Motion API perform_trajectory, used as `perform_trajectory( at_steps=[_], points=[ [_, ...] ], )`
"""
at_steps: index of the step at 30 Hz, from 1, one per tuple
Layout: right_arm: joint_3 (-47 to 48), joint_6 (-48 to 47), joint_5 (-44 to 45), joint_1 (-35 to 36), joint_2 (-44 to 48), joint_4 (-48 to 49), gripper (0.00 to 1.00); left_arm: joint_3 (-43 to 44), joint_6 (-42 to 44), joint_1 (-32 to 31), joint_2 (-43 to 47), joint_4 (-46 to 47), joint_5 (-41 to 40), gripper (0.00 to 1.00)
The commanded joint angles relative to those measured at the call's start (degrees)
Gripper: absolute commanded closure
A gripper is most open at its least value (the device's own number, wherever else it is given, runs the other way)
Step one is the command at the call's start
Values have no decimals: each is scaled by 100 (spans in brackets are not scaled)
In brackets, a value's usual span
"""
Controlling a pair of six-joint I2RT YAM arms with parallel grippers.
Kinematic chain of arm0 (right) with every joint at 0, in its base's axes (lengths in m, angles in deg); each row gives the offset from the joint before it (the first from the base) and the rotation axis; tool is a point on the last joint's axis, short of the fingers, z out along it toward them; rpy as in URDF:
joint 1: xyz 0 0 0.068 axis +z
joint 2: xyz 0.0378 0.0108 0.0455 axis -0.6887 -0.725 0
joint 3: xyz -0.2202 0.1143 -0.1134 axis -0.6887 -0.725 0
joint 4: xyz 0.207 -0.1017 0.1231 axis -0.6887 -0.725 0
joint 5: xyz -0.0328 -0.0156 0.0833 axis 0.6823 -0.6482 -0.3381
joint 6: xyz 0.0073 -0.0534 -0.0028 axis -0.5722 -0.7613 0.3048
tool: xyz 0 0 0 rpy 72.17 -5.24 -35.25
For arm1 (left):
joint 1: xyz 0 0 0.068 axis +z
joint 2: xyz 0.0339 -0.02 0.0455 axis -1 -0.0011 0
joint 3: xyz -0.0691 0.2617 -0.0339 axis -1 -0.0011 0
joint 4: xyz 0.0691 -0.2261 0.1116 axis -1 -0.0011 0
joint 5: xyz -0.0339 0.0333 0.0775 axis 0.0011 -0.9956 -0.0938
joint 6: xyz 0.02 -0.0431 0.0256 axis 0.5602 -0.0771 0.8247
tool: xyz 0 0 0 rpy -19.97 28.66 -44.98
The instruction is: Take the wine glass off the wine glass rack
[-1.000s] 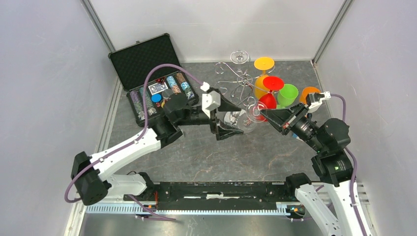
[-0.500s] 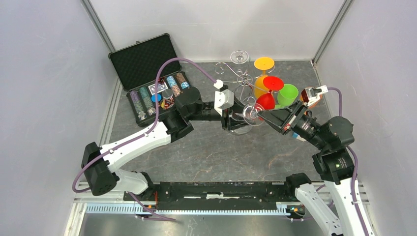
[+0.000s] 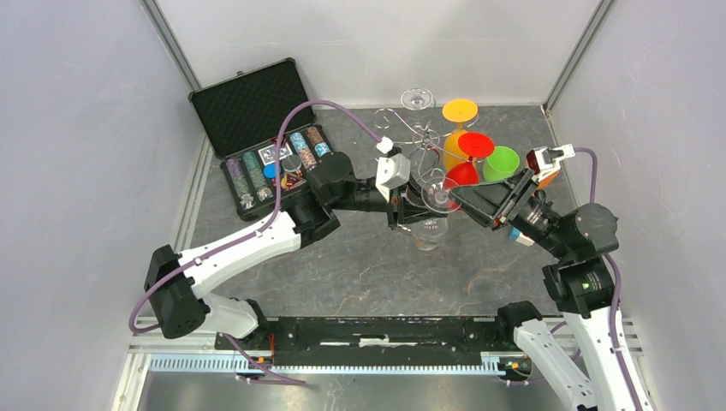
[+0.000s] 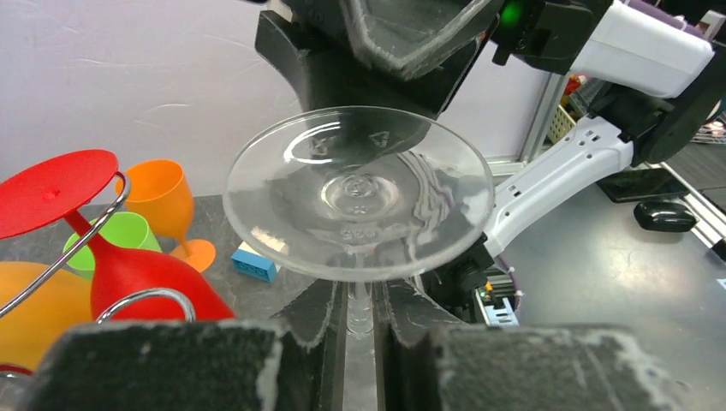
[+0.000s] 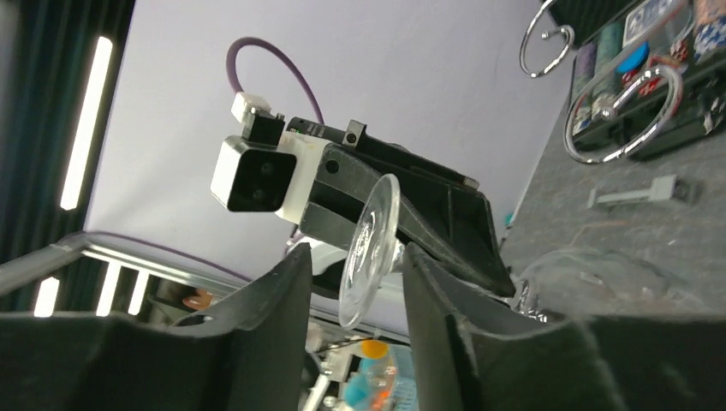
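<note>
Two tools meet at one clear wine glass [image 4: 358, 193]. Its wide round foot faces the left wrist camera, and its thin stem runs down between the fingers of the left tool [image 4: 360, 342]. That left tool is pinched tight on the stem just below the foot. The right tool [image 5: 355, 282] stands parted, one finger on each side of the foot's rim with a gap showing, and grips nothing. The glass is off the wine glass rack [image 3: 413, 141], just in front of its shiny chrome hooks and beside a red glass [image 3: 465, 175]. It hangs over the desk [image 3: 360, 265] with its bowl lowermost. A second ago the left tool gaped wide beside the glass while the right tool was clamped on it. Since then the left has closed and the right has loosened.
</note>
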Motion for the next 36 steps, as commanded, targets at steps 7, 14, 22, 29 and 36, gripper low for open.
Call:
perform_trajectory(
  at_steps=[7, 14, 22, 29, 36],
  points=[
    [-221, -784, 344, 35, 211, 1077, 28, -381, -1072, -34, 534, 1750, -824, 98],
    [-316, -1723, 994, 35, 451, 915, 20, -604, -1470, -34, 1009, 2407, -2193, 98],
    [-773, -1868, 937, 36, 507, 1345, 11, -546, -2507, -35, 1215, 2892, -3825, 98],
    [-886, -1368, 475, 32, 327, 2324, 7, -175, -3250, -43, 1027, 2881, -4188, 98],
    [-1155, -1155, 319, 38, 237, 2773, 7, -188, -3043, -43, 974, 2717, -4186, 98]
  ],
)
